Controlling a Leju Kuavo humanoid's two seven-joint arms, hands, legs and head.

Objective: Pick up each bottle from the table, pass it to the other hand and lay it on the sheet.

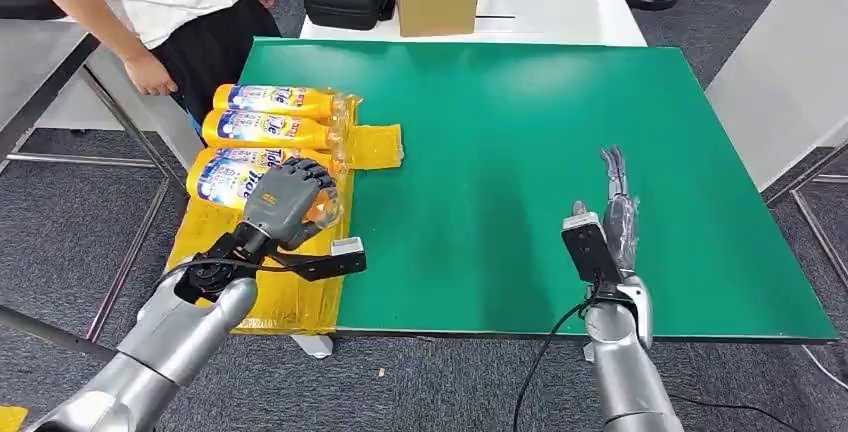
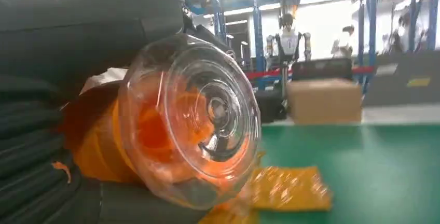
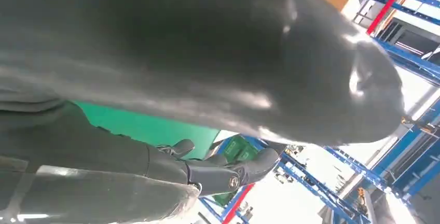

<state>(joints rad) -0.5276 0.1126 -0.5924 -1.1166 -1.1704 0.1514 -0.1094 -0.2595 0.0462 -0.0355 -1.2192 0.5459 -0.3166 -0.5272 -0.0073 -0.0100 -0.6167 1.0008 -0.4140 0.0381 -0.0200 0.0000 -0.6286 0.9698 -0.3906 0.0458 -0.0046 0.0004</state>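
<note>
A Tide bottle (image 1: pixel 240 178) is gripped under the left hand (image 1: pixel 290 195) fingers (image 1: pixel 312 178), lying flat on the yellow sheet (image 1: pixel 270 297). Its clear base (image 2: pixel 200 115) is pointed past the fingers toward the green worktop (image 1: pixel 520 152). The right hand (image 1: pixel 618 202) fingers are held straight, on nothing.

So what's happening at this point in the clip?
The robot's left hand grips an orange bottle over the yellow sheet at the left end of the green table. Three more bottles already lie side by side on the sheet just beyond it. The right hand hovers above the green surface, fingers straight, holding nothing. A person stands by the table's far left corner, one arm hanging near the bottles.
</note>
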